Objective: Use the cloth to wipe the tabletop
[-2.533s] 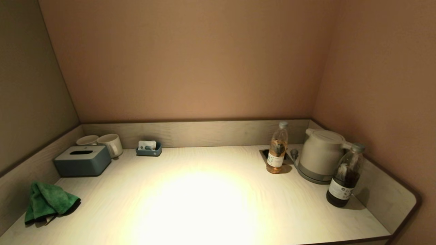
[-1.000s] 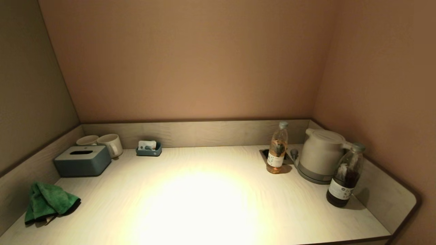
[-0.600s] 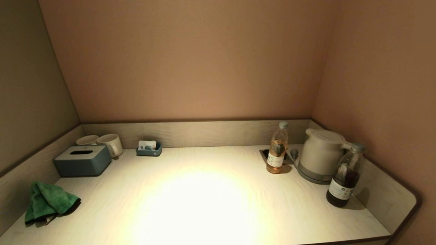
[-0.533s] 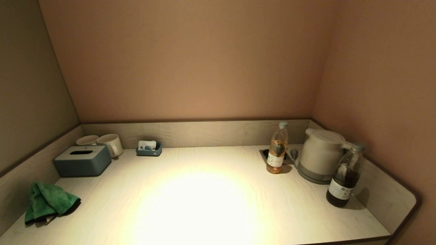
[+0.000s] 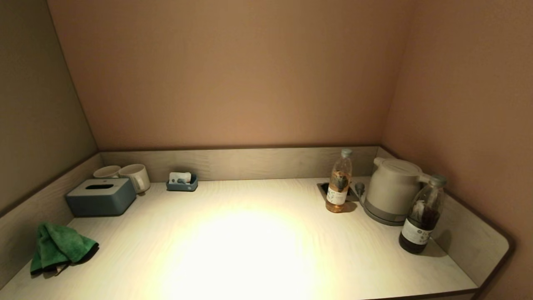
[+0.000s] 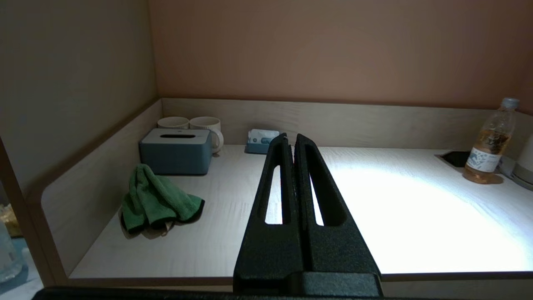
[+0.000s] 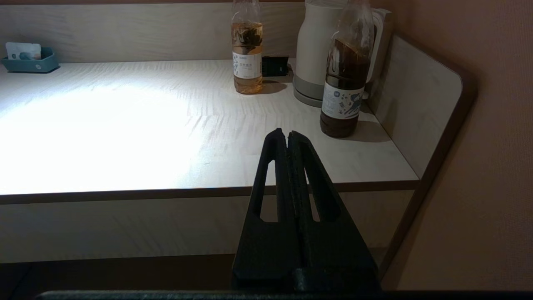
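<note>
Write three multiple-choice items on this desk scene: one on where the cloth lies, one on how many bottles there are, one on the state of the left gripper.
1. Where does the green cloth lie?
A. On the near left of the tabletop, by the side panel
B. On top of the kettle
C. Between the two bottles

2. How many bottles stand on the tabletop?
A. One
B. Two
C. Four

3. How is the left gripper?
A. Shut on the cloth
B. Wide open over the tissue box
C. Shut, holding nothing

Key: 1 A, the cloth sits crumpled in front of the tissue box. 2 B, a pale bottle and a dark bottle. 3 C, its fingers meet, short of the cloth.
</note>
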Motion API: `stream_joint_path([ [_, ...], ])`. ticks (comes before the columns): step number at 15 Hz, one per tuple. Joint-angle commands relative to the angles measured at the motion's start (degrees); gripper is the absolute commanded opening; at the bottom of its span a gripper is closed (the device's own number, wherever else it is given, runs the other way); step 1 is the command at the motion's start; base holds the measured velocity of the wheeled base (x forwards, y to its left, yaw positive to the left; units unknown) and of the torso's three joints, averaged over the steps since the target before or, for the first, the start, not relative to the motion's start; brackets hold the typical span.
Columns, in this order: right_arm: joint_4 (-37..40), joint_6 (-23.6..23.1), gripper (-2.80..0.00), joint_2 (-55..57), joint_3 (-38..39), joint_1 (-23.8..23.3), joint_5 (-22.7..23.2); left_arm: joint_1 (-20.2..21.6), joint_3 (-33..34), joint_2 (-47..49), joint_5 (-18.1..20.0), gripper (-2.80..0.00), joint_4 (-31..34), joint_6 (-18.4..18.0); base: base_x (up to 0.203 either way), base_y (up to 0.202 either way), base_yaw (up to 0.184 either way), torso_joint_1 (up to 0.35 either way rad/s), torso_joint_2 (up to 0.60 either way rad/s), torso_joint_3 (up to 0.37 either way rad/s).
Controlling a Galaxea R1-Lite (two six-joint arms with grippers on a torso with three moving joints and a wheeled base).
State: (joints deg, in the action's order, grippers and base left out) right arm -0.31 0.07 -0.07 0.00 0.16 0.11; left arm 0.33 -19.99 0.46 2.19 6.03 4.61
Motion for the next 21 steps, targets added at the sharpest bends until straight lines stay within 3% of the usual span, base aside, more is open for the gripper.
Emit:
stream_joint_path([
  [1, -0.04, 0.01, -2.8, 0.07, 0.0, 0.02, 0.07, 0.0, 3.83, -0.37, 0.02, -2.8, -3.29, -2.68, 0.0, 0.0, 0.0, 0.0, 0.0, 0.0],
  [7, -0.04, 0.01, -2.8, 0.07, 0.0, 0.02, 0.07, -0.07, 13.47, -0.37, -0.87, -2.8, -11.55, -16.27, 0.0, 0.0, 0.0, 0.0, 0.0, 0.0],
  [14, -0.04, 0.01, -2.8, 0.07, 0.0, 0.02, -0.02, 0.02, 18.76, -0.37, -0.88, -2.8, -11.92, -20.16, 0.0, 0.0, 0.0, 0.0, 0.0, 0.0],
  [21, -0.04, 0.01, -2.8, 0.07, 0.0, 0.02, 0.07, -0.07, 19.96, -0.37, -0.19, -2.8, -9.09, -18.94, 0.0, 0.0, 0.0, 0.0, 0.0, 0.0],
])
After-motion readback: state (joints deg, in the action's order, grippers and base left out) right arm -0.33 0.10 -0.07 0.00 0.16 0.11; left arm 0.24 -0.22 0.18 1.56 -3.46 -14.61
